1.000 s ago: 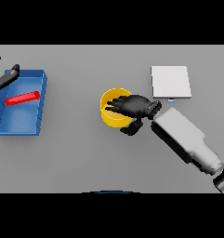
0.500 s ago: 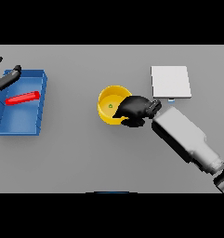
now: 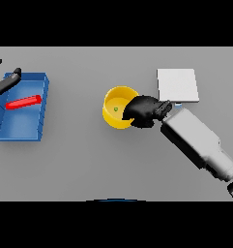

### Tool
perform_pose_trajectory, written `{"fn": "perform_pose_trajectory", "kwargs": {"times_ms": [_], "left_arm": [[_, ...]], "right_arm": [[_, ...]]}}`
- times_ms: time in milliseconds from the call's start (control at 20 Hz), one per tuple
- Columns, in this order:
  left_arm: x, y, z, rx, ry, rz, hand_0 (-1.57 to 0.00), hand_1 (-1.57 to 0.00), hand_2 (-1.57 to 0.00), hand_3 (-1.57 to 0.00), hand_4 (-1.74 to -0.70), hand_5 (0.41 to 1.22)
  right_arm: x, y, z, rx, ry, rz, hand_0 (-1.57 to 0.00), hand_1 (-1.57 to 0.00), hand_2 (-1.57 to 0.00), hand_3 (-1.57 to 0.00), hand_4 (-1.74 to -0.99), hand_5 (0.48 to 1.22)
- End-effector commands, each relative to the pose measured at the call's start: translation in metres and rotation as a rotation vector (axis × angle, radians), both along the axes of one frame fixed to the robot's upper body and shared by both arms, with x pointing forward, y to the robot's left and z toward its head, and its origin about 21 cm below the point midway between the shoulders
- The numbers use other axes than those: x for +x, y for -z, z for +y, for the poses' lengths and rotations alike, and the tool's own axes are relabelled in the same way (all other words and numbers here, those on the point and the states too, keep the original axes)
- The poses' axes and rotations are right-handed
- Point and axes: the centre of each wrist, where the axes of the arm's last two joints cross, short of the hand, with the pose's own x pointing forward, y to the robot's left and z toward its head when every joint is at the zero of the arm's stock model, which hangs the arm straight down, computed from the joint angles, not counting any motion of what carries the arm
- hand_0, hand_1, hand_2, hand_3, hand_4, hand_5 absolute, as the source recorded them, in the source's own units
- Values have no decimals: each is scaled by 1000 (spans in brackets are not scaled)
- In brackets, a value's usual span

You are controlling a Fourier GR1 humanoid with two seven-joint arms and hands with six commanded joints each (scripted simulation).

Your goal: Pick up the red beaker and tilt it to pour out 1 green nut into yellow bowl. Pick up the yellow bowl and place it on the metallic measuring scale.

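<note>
The yellow bowl (image 3: 117, 107) sits tipped toward the left near the table's middle, with a small green nut (image 3: 116, 109) inside it. My right hand (image 3: 143, 111) grips the bowl's right rim, fingers curled round it. The pale metallic measuring scale (image 3: 177, 85) lies flat just beyond and to the right of that hand. The red beaker (image 3: 23, 102) lies on its side in the blue tray (image 3: 42, 109) at the far left. My left hand (image 3: 4, 83) shows at the left edge above the tray's far corner, fingers straight and holding nothing.
The blue tray has raised walls and takes up the left side. My right forearm (image 3: 197, 143) stretches from the lower right corner toward the bowl.
My right hand drew back from over the bowl to its right rim and curled round it. The bowl has shifted and tipped slightly, showing its inside. The left hand barely moved.
</note>
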Motion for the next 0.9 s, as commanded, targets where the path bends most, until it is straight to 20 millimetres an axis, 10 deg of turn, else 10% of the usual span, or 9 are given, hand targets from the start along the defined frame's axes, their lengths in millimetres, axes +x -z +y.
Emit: {"fn": "perform_pose_trajectory", "kwargs": {"times_ms": [0, 850], "left_arm": [[0, 0, 1, -1, 2, 2, 1, 1, 1, 1, -774, 706], [-2, -12, -1, -63, -12, -5, 1, 1, 1, 1, -837, 737]], "right_arm": [[0, -9, -4, 8, 6, -6, -1540, -1538, -1447, -1165, -1730, 1214], [19, -64, -72, 11, 248, -214, -1560, -1570, -1533, -1156, -1741, 1221]]}}
